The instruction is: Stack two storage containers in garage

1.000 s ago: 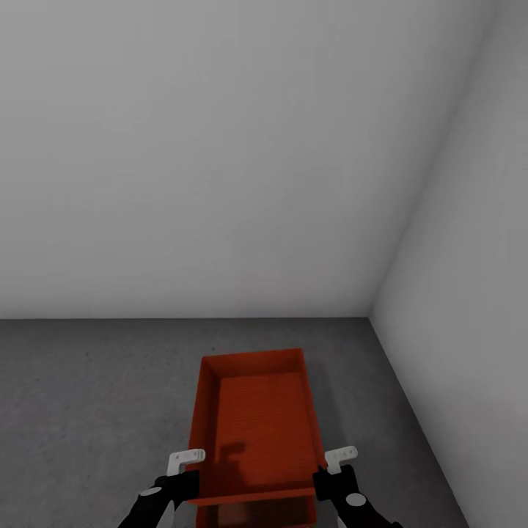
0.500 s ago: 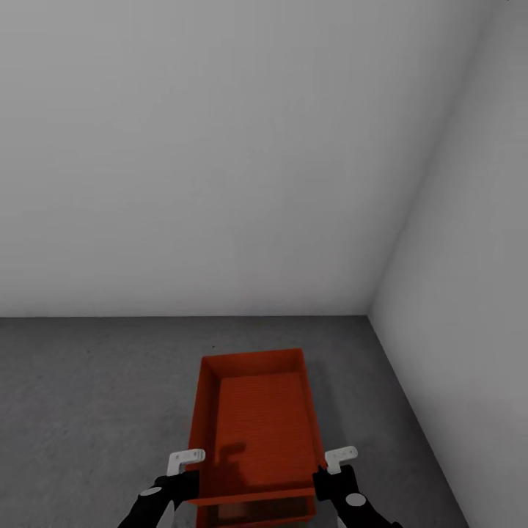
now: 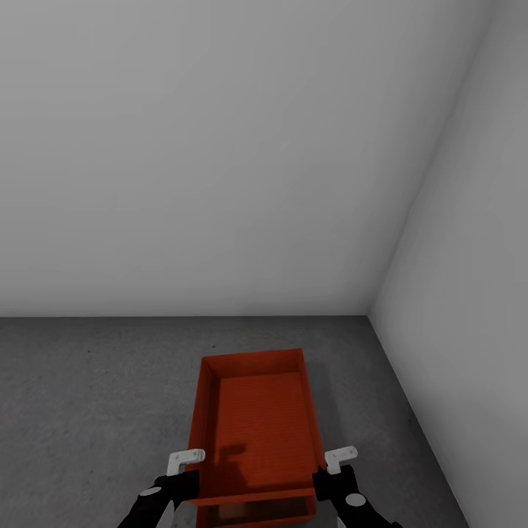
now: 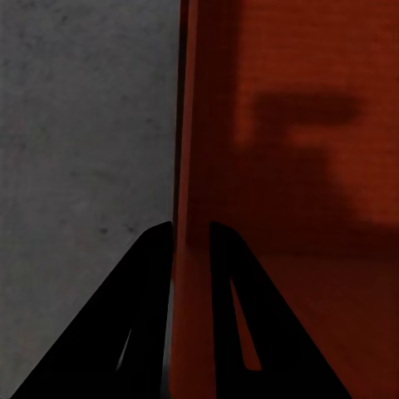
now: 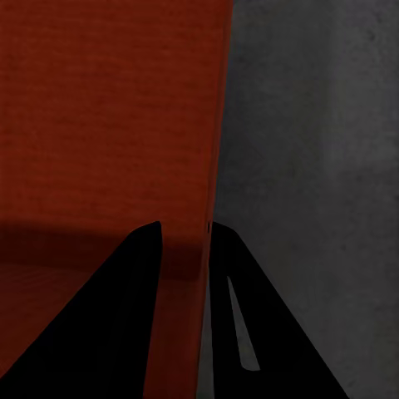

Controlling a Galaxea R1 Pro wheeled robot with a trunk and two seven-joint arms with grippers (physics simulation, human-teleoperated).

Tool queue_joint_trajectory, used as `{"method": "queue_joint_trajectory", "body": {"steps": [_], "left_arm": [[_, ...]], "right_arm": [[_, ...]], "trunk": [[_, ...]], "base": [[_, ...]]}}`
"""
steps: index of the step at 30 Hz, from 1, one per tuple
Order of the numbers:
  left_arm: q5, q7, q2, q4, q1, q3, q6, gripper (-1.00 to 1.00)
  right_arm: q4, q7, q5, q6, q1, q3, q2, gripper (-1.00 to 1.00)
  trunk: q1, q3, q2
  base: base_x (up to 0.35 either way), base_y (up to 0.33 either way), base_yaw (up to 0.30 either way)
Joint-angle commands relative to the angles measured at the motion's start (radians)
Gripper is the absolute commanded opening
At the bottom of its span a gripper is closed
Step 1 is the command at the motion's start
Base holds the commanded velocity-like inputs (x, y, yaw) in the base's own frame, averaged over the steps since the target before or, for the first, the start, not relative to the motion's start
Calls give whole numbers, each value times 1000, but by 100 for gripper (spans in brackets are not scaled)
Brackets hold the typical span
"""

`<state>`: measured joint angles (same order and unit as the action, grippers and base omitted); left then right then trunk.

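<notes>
Container in my grip: an orange-red storage container (image 3: 257,425), rectangular, lidless, with thin low walls and a faintly ribbed inner bottom; a dark shadow of my rig falls across its near end.

Second container: below the near end wall of the held one I see another orange-red edge (image 3: 253,513), apparently the other container underneath; I cannot tell whether the two touch.

Position: the container lies lengthwise away from me over the floor (image 3: 88,396), dark grey rough concrete, near the corner where the pale grey back wall (image 3: 220,161) meets the side wall (image 3: 469,308); the side wall is on the container's right.

Left gripper: my left gripper (image 4: 189,241) is closed on the container's left long wall near its near end, one black finger outside over the floor, the other inside over the red bottom. In the head view it (image 3: 183,480) sits at the container's left near corner.

Right gripper: my right gripper (image 5: 184,241) pinches the right long wall the same way, one finger inside, one outside. In the head view it (image 3: 331,477) sits at the right near corner.

Tilt: the held container looks level, long walls running straight toward the back wall.
</notes>
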<state>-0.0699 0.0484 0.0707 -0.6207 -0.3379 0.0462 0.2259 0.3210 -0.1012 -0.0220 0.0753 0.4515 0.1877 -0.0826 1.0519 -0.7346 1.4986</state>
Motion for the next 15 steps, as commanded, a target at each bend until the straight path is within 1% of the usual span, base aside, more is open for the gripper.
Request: {"method": "queue_joint_trajectory", "body": {"steps": [1, 10, 15], "left_arm": [[-2, 9, 1, -4, 0, -11, -27, -100], [-2, 9, 1, -4, 0, -11, -27, -100], [-3, 8, 0, -4, 0, -10, -27, -100]], "right_arm": [[-4, -6, 7, 1, 1, 1, -22, -100], [-4, -5, 8, 1, 1, 1, -22, -100], [-4, -5, 8, 1, 1, 1, -22, -100]], "trunk": [[0, -1, 0], [0, -1, 0], [0, -1, 0]], "base": [[0, 0, 0], [-3, 0, 0], [-119, 0, 0]]}}
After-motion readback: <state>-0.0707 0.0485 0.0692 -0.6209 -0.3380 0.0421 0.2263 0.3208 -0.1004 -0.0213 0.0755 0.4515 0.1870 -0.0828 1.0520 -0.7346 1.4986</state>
